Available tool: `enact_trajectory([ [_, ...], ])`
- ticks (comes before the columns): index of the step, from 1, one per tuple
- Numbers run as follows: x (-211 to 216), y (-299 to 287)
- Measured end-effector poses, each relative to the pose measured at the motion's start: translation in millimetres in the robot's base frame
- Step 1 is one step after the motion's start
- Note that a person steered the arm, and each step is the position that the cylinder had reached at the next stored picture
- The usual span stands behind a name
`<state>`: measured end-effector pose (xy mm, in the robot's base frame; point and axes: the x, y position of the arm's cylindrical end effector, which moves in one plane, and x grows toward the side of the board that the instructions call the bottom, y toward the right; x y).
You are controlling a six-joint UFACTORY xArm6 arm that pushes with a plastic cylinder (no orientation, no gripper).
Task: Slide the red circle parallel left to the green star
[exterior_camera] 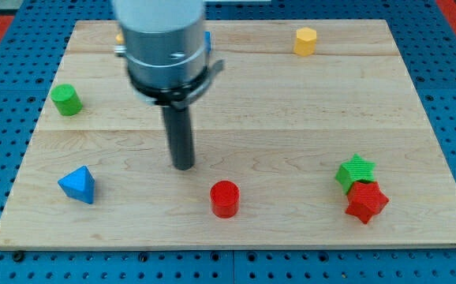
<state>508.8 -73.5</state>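
The red circle (225,198) sits near the view's bottom, around the middle of the wooden board (291,110). The green star (356,172) is at the lower right, touching a red star (367,202) just below it. My tip (184,166) rests on the board to the upper left of the red circle, a short gap away and not touching it. The rod rises into the grey arm body (163,43) at the view's top.
A blue triangle (78,184) lies at the lower left. A green cylinder (66,100) sits at the left. A yellow hexagon (305,40) is at the top right. Small bits of an orange block (120,37) and a blue block (208,41) peek from behind the arm.
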Motion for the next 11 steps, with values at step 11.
enact_trajectory([
  [11,17.2,140.9],
])
